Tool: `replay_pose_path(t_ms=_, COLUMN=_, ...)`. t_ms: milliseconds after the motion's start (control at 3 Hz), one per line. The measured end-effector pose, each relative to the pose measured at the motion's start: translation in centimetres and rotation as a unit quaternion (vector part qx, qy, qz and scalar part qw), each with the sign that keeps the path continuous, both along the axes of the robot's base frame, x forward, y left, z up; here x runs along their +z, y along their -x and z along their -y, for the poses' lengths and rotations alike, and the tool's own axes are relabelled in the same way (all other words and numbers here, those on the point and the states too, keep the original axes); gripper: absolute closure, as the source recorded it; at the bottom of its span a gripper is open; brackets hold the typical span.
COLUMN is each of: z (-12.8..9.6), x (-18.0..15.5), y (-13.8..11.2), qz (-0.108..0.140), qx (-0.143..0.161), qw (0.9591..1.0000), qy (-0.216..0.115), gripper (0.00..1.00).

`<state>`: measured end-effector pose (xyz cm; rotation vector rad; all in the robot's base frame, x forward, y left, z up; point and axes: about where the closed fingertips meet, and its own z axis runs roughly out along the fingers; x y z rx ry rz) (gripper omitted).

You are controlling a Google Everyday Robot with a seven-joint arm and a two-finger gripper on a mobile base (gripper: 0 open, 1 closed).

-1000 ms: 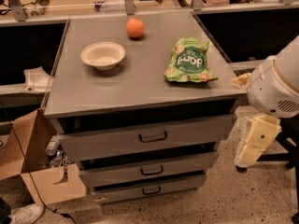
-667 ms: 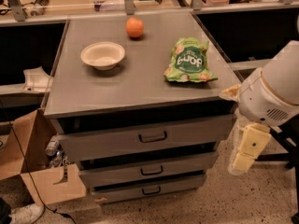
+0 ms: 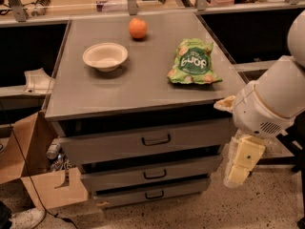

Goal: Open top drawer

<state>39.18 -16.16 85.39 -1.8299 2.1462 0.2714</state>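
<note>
Top drawer [image 3: 119,146] sits directly under the counter [image 3: 133,92], the uppermost and widest of three grey fronts, and by the look of it has not been pulled: none of its tray shows, only a dark gap above the front. Its small dark bar handle [image 3: 156,140] at centre is untouched. The tool [image 3: 237,175] hangs off the counter's right front corner, beside the drawers' right end and well apart from the handle — it is open. So I judge the whole task is left: reach the handle, take it, draw outward. Floor in front of the drawers looks open for that pull. The tight places are the counter's overhanging front edge just above the handle and the right corner near the arm. On the left, a cardboard box [image 3: 33,171] stands close by the drawers. The bowl [image 3: 105,56], orange [image 3: 137,28] and green snack bag [image 3: 193,62] lie on top, away from the pull.
</note>
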Motion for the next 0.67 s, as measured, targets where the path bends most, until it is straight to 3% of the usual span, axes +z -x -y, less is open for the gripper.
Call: replay_pose_path(t_ms=667, z=-4.4, x=-4.1, y=1.5, qz=-0.019, qx=0.049, qw=0.9986, qy=0.011, gripper=0.0)
